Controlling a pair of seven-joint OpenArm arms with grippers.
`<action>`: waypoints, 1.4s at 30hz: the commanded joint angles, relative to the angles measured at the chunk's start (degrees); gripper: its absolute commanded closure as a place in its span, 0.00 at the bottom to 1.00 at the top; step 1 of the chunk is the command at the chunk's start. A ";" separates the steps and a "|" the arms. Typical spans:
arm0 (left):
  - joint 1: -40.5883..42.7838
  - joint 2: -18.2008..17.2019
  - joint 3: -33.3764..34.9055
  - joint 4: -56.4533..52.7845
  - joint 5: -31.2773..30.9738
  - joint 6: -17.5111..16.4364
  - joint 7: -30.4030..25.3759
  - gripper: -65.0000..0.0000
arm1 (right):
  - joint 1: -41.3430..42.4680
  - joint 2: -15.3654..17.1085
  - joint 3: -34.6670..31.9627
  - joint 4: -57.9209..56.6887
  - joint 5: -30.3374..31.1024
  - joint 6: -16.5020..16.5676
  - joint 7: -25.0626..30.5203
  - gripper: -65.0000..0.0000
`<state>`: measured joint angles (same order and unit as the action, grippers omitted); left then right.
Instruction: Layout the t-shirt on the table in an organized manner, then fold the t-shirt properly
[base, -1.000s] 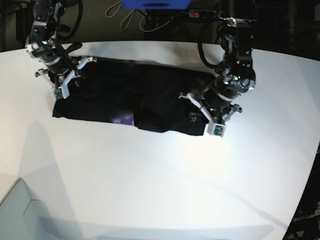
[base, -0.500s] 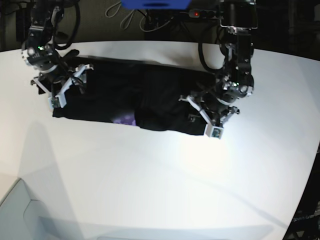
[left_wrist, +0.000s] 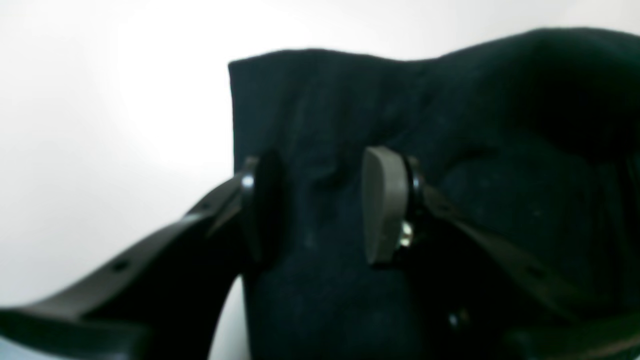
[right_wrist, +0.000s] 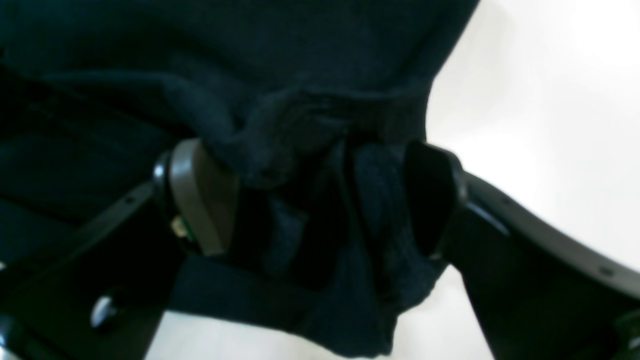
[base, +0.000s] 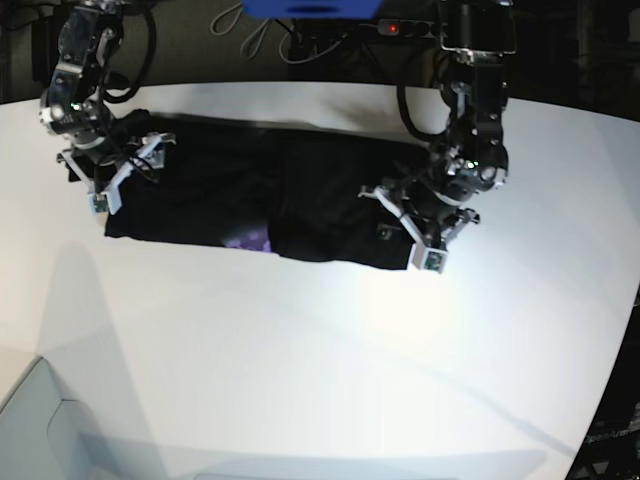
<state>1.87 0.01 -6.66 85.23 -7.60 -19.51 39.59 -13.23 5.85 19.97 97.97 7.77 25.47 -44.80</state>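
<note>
The black t-shirt (base: 220, 190) lies folded into a long band across the far part of the white table (base: 300, 350); a bit of purple print (base: 248, 240) peeks out at its front edge. My right gripper (base: 130, 172) stands open at the band's left end. In the right wrist view its jaws (right_wrist: 315, 200) are wide apart, with bunched cloth (right_wrist: 290, 130) loose between them. My left gripper (base: 405, 228) sits on the band's right end. In the left wrist view it (left_wrist: 322, 207) is part open over the t-shirt (left_wrist: 325, 125) close to the cloth's edge.
A power strip with a red light (base: 390, 28), loose cables (base: 260, 40) and a blue object (base: 310, 8) sit behind the table's far edge. The table's curved edge (base: 612, 380) runs down the right side. A grey shape (base: 40, 420) lies at the bottom left corner.
My right gripper has opened and let go of the shirt's left end, drifting left and slightly back. The left gripper has barely moved and stays part open.
</note>
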 joint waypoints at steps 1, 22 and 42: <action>-0.95 -0.05 0.02 1.14 -0.62 -0.32 -1.13 0.59 | 0.53 0.61 0.21 1.06 0.36 -0.20 1.24 0.20; -1.21 -0.14 -0.07 0.53 -0.27 -0.32 -1.13 0.59 | 4.22 2.99 1.53 -2.11 0.36 -0.02 1.24 0.20; -0.86 -1.90 0.02 -1.41 -0.10 0.21 -1.04 0.60 | 9.41 3.96 2.41 -6.06 0.36 -0.02 1.32 0.20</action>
<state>1.87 -1.52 -6.63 82.85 -7.35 -19.40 39.48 -4.51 8.91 22.17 91.09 7.79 25.58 -44.36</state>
